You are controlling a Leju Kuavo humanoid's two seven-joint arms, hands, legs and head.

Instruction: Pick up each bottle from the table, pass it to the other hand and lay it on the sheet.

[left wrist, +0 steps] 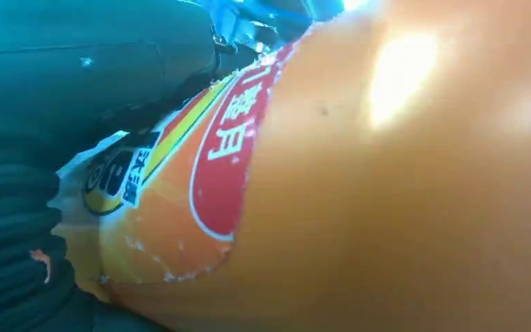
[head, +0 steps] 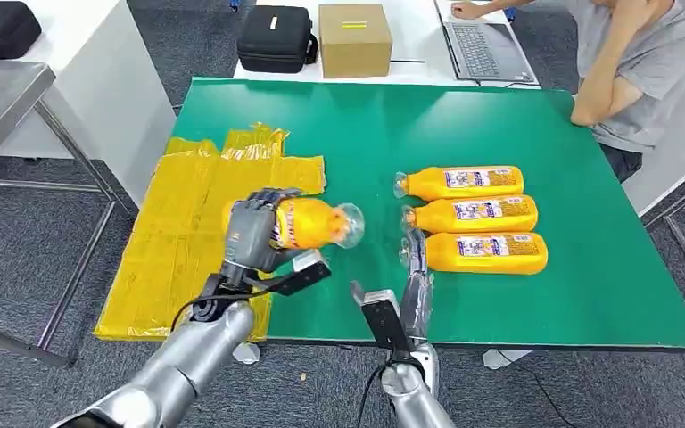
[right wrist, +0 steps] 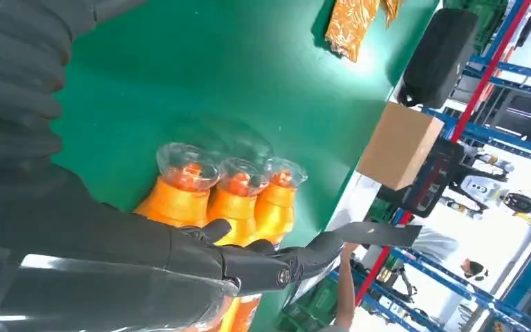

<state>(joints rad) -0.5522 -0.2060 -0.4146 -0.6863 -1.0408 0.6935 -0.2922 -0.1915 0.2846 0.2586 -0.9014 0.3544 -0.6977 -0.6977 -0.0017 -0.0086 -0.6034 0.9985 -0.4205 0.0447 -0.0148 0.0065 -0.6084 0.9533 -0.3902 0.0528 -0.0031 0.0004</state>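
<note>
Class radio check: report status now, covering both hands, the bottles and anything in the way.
Left hand holds one bottle above the right edge of the yellow sheet. Right hand open, empty. Three bottles lie in a row. Nothing blocks the sheet.

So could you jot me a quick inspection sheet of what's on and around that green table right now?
Surface: green rectangular tabletop; crinkled yellow plastic sheet draped over its left edge.
Job's things: one orange plastic bottle with clear cap held above the table's left part; three matching orange bottles lying side by side, caps toward the robot's left.
Clutter: nothing seen on the green table.
Hands: left hand grips the held bottle; right hand holds nothing, fingers stretched out beside the nearest lying bottle.
Cables: black cable looping at the left wrist.
Surroundings: black zip case, brown cardboard box, laptop and a seated person at a white table behind.
</note>
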